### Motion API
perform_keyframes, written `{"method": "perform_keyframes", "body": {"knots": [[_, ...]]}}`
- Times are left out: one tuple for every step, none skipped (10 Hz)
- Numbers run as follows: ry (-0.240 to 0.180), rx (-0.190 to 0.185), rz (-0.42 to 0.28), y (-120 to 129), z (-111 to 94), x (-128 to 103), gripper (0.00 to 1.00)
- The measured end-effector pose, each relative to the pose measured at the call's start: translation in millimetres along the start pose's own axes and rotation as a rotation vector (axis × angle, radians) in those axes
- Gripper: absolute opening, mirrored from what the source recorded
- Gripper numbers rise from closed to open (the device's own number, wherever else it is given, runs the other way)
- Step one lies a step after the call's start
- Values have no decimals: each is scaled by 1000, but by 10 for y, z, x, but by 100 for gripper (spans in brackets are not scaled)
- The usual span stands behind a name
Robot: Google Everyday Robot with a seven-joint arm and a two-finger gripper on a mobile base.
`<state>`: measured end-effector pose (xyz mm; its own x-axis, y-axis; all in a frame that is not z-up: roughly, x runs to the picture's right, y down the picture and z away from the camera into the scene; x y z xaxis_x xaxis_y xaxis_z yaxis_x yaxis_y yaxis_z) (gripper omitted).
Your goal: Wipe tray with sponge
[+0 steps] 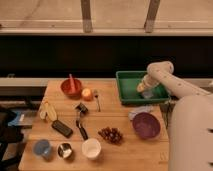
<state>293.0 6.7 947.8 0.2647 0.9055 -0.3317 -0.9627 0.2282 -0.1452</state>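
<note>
The green tray (128, 92) sits at the table's back right. My arm reaches in from the right, and my gripper (145, 91) is down inside the tray, toward its right half. A small blue-grey sponge (148, 94) shows at the gripper's tip, pressed against the tray floor, and the gripper is shut on it. The gripper hides most of the sponge.
A pale lavender cloth (141, 110) and a purple bowl (146, 125) lie in front of the tray. Across the wooden table (125, 155) are a red bowl (71, 87), orange (87, 94), bananas (48, 111), grapes (111, 134), white cup (91, 148), metal cup (64, 150) and blue cup (42, 147).
</note>
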Motion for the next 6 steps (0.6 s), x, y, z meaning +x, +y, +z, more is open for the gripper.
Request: {"method": "perform_keyframes", "body": {"knots": [[7,19,22,-79,-28,88,7],[4,36,44,-166,-48,98,7],[-7,51,66,-278,-50,39,7],[-17,58,83,-377,-30,-66,7],[-28,59,89,-461,12,-208,7],[-34,54,86,-502,64,-351,7]]}}
